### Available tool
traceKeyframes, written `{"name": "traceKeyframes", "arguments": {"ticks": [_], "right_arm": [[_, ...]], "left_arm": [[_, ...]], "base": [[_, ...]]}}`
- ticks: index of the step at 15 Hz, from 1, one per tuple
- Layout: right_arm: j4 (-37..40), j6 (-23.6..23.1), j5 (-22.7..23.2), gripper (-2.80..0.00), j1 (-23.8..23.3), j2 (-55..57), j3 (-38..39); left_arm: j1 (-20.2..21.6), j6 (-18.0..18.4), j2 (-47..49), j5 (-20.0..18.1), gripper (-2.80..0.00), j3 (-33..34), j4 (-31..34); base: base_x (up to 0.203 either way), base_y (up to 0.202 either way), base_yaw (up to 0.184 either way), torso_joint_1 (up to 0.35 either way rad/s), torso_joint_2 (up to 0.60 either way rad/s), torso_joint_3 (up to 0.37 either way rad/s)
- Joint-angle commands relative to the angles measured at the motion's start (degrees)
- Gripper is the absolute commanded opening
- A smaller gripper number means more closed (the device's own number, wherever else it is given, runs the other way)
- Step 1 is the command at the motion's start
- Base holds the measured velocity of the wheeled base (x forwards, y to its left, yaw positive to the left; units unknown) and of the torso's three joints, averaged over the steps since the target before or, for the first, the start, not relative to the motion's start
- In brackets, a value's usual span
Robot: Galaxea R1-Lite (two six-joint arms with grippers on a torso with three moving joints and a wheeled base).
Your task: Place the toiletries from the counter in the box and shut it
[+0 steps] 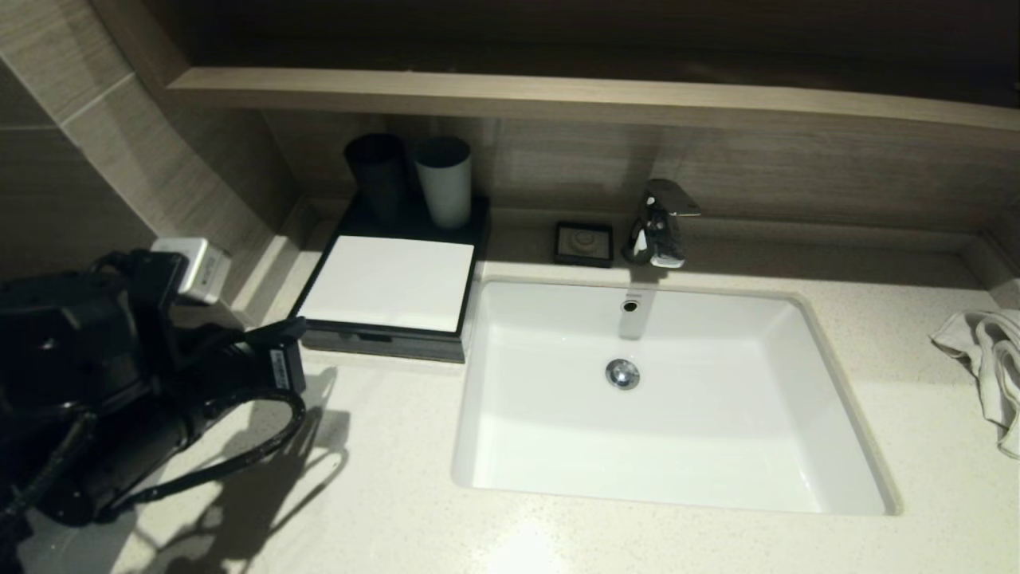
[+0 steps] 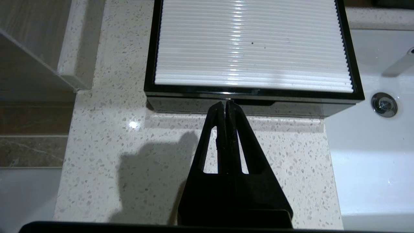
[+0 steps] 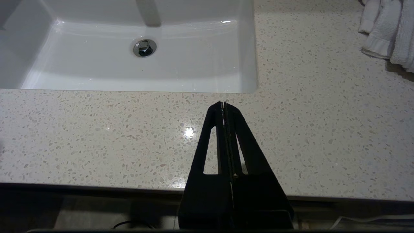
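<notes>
The box (image 1: 388, 284) lies flat on the counter (image 1: 382, 510) left of the sink, black with a ribbed white top panel (image 2: 252, 48). Its front drawer (image 2: 291, 109) sits flush with the box front. My left gripper (image 2: 225, 103) is shut with nothing between its fingers, and its tips stand at the middle of the drawer front; whether they touch it I cannot tell. In the head view the left gripper (image 1: 296, 327) points at the box from the left. My right gripper (image 3: 223, 104) is shut and empty over the counter's front strip. No toiletries show in any view.
A black cup (image 1: 376, 179) and a grey cup (image 1: 443, 182) stand on the back of the box. Right of it lie a small black soap dish (image 1: 584, 243), the tap (image 1: 660, 223) and the white sink (image 1: 558, 446). A white towel (image 1: 988, 367) lies far right.
</notes>
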Motion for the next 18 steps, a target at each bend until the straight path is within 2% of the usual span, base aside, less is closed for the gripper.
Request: {"name": "traceKeyframes", "arguments": {"ticks": [1,4,10,11,13,14,18], "right_arm": [[0.0,0.0,0.0,-2.8,0.0,0.1,0.0],[0.0,0.0,0.0,-2.8,0.0,0.1,0.0],[0.0,0.0,0.0,-2.8,0.0,0.1,0.0],[0.0,0.0,0.0,-2.8,0.0,0.0,0.0],[0.0,0.0,0.0,-2.8,0.0,0.1,0.0],[0.0,0.0,0.0,-2.8,0.0,0.1,0.0],[0.0,0.0,0.0,-2.8,0.0,0.1,0.0]], "left_arm": [[0.1,-0.1,-4.3,0.2,-2.8,3.4,0.0],[0.1,-0.3,-5.9,1.5,-2.8,6.7,-0.2],[0.7,-0.4,-16.8,3.0,-2.8,12.4,1.5],[1.2,-0.4,-18.9,3.0,-2.8,14.0,2.0],[4.6,-0.2,-23.1,2.3,-2.8,16.6,2.6],[7.2,-0.1,-25.6,1.3,-2.8,17.5,3.1],[15.4,0.0,-37.1,-7.3,-2.8,21.9,7.8]], "base": [[0.0,0.0,0.0,0.0,0.0,0.0],[0.0,0.0,0.0,0.0,0.0,0.0],[0.0,0.0,0.0,0.0,0.0,0.0],[0.0,0.0,0.0,0.0,0.0,0.0],[0.0,0.0,0.0,0.0,0.0,0.0],[0.0,0.0,0.0,0.0,0.0,0.0],[0.0,0.0,0.0,0.0,0.0,0.0]]}}
